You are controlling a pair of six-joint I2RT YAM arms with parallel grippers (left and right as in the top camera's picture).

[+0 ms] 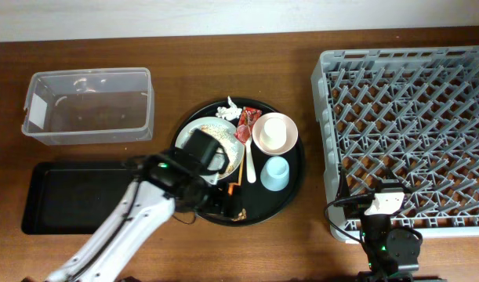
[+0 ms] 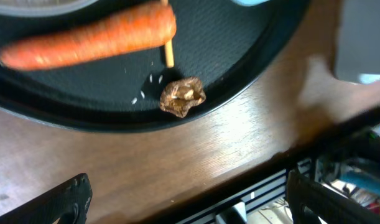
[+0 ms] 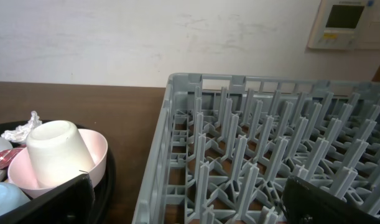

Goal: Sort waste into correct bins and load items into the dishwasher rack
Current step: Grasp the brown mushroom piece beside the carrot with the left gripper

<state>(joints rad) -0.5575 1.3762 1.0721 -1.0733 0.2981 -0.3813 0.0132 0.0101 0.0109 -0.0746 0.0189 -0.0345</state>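
Note:
My left gripper [image 1: 212,200] hangs open and empty over the front edge of the round black tray [image 1: 295,168]. In the left wrist view its fingers [image 2: 190,205] straddle bare table, just short of a brownish mushroom bit [image 2: 182,96], a few rice grains [image 2: 146,87], the orange carrot [image 2: 90,40] and a chopstick end [image 2: 169,53]. The tray also holds the plate [image 1: 194,133], the cream-pink bowl [image 1: 274,145] with the small white cup [image 3: 53,152] in it, the light blue cup [image 1: 275,173], the white spoon [image 1: 250,160], the red wrapper [image 1: 247,125] and the white paper [image 1: 227,111]. My right gripper [image 3: 190,205] is open and empty over the near left corner of the grey rack [image 1: 411,133].
The clear tub [image 1: 86,106] stands at the back left. The shallow black rectangular tray [image 1: 59,196] lies in front of it, beside my left arm. The table's front edge runs close below the round tray [image 2: 252,37]. The rack [image 3: 270,155] fills the right side.

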